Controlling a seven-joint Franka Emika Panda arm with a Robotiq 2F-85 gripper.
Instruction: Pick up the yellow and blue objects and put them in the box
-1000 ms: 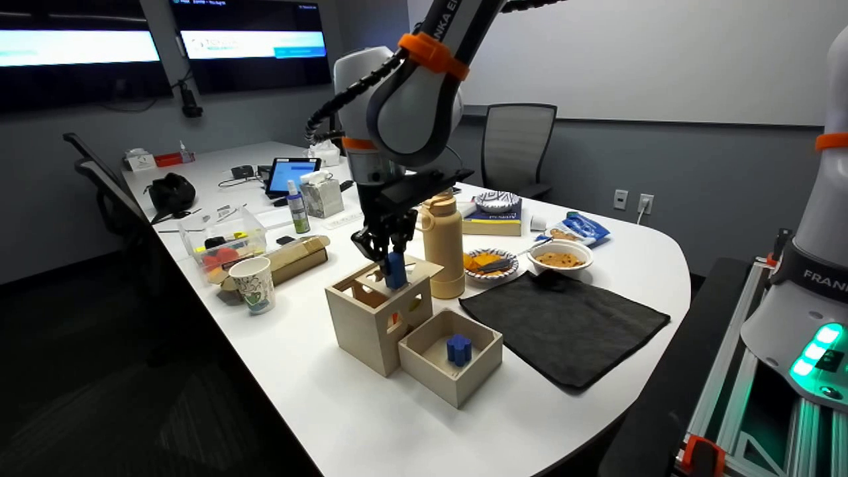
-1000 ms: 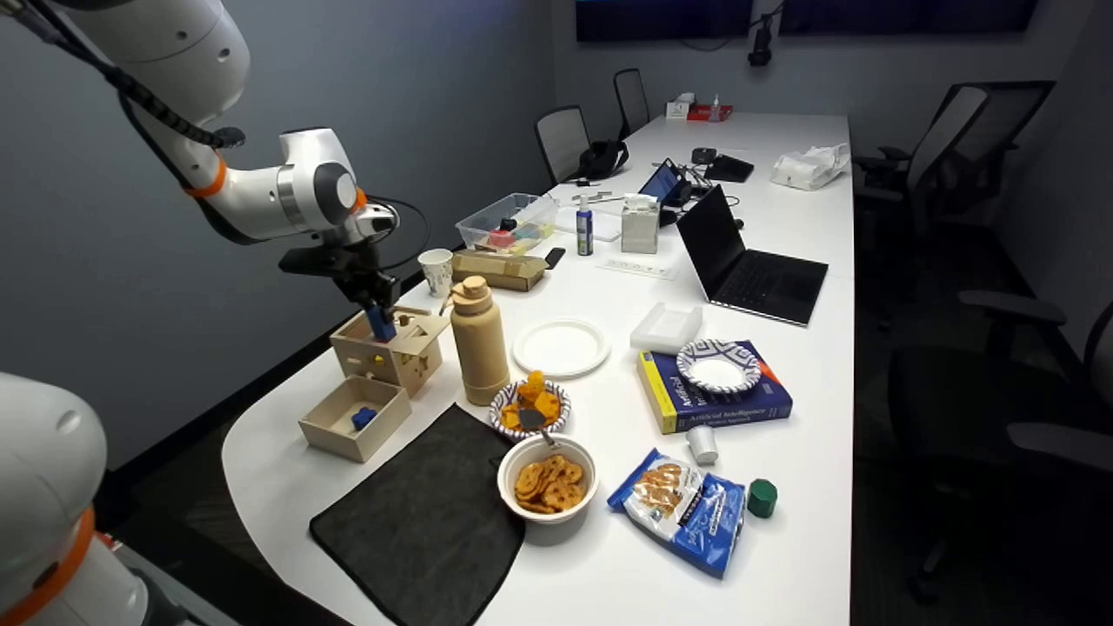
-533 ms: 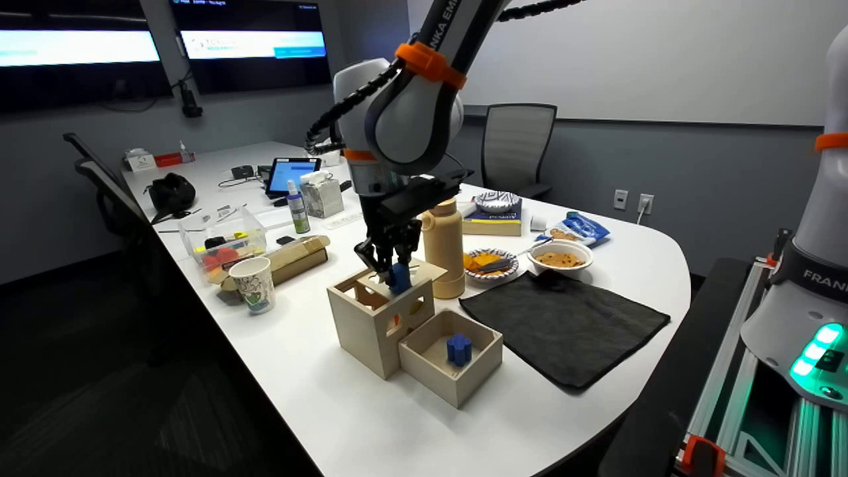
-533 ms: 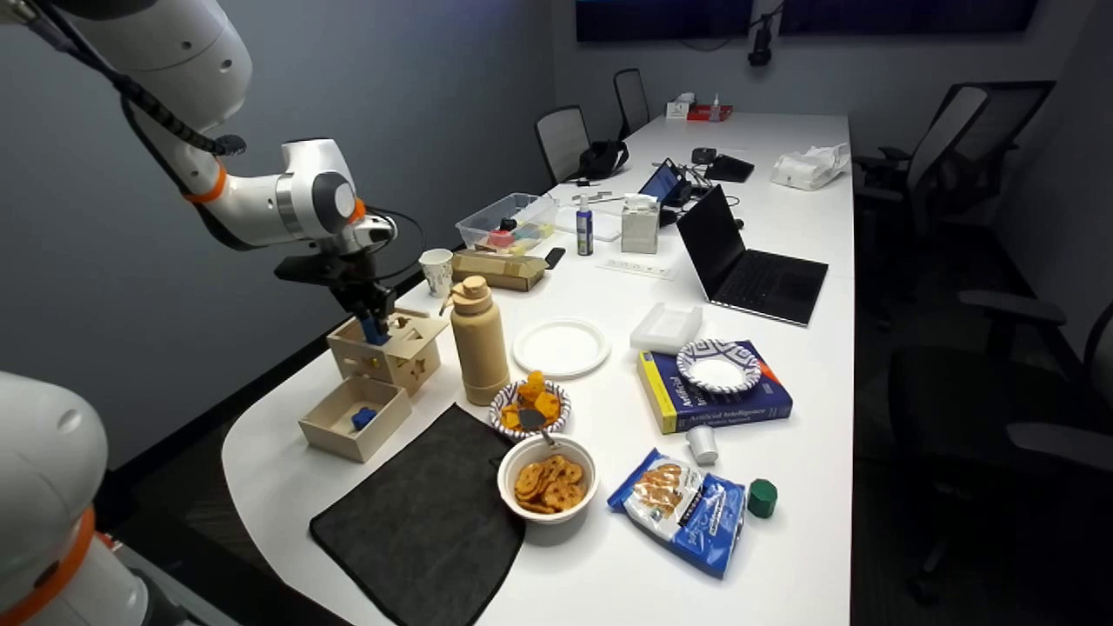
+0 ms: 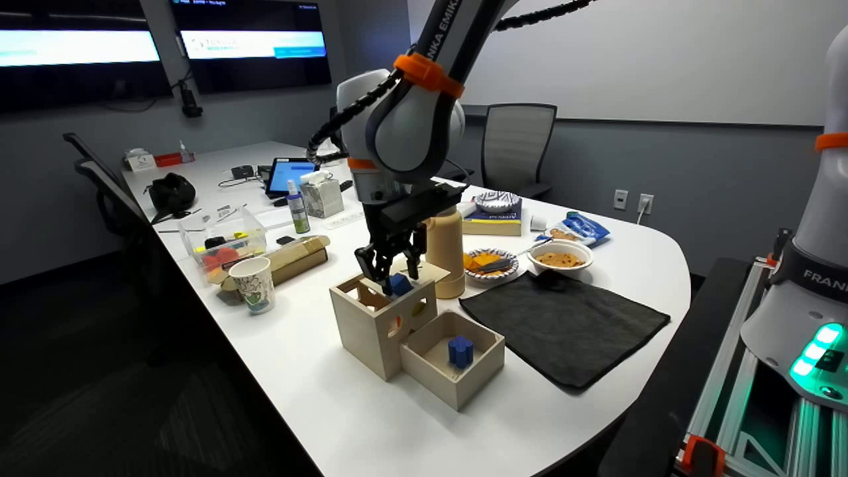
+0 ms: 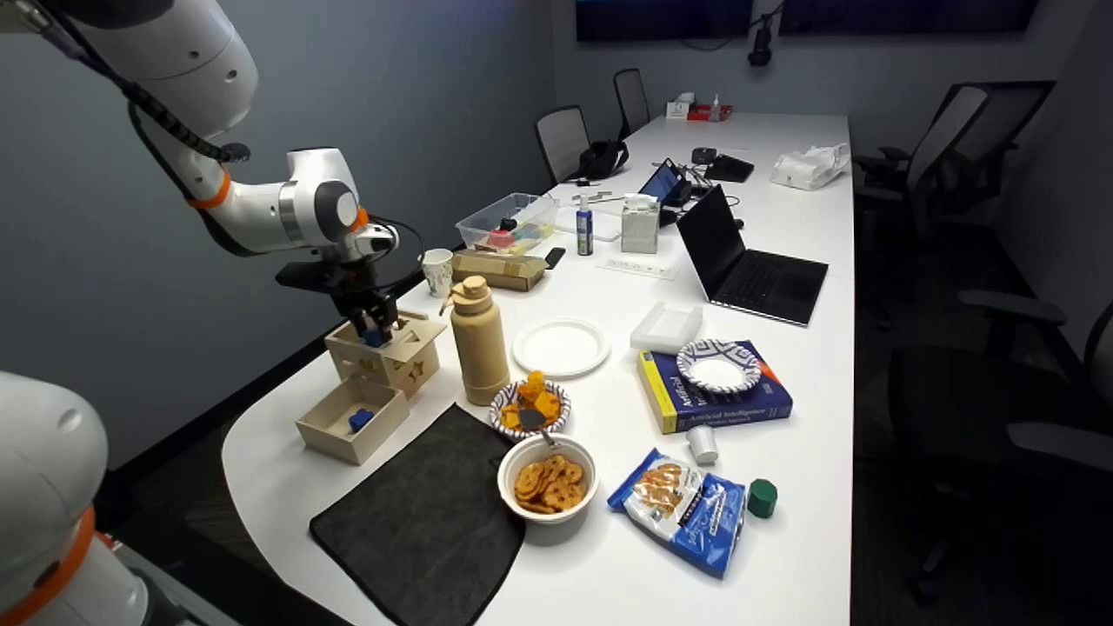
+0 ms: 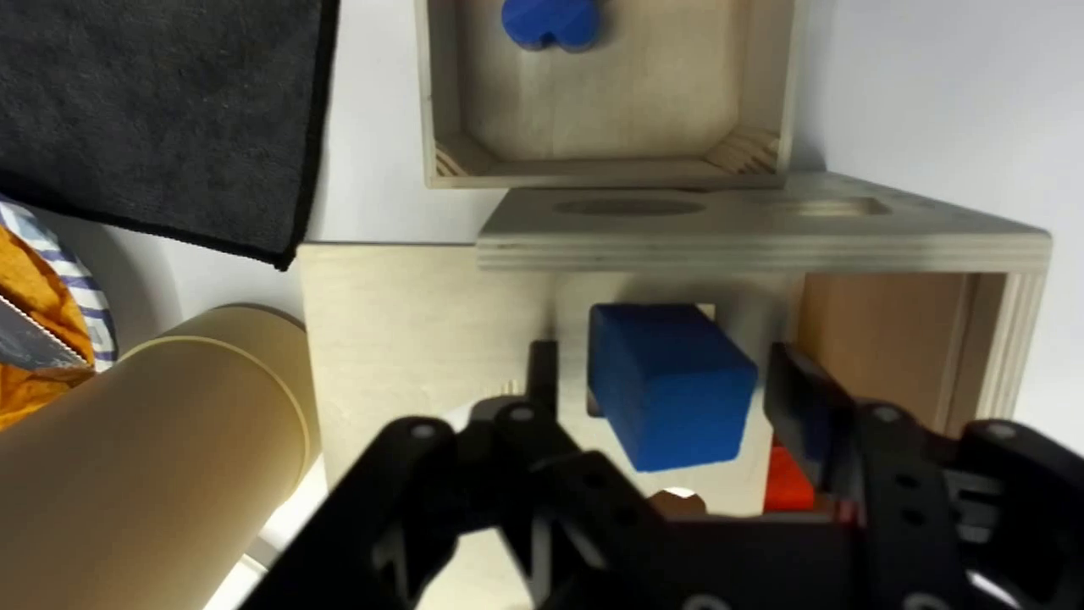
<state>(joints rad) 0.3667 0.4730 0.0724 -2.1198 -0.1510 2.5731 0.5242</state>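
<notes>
Just right of centre in the wrist view, the pincer point(image 7: 662, 370) stands spread about a blue block point(image 7: 677, 390), which sits at the top of the wooden box point(image 7: 762, 252); at the upper edge, a flower-shaped blue block point(image 7: 552, 20) stands in the tray point(image 7: 644, 110).

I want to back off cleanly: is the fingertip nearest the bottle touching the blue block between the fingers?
Apart. The wrist view shows pale wood of the box plainly between that fingertip and the blue block.
</notes>
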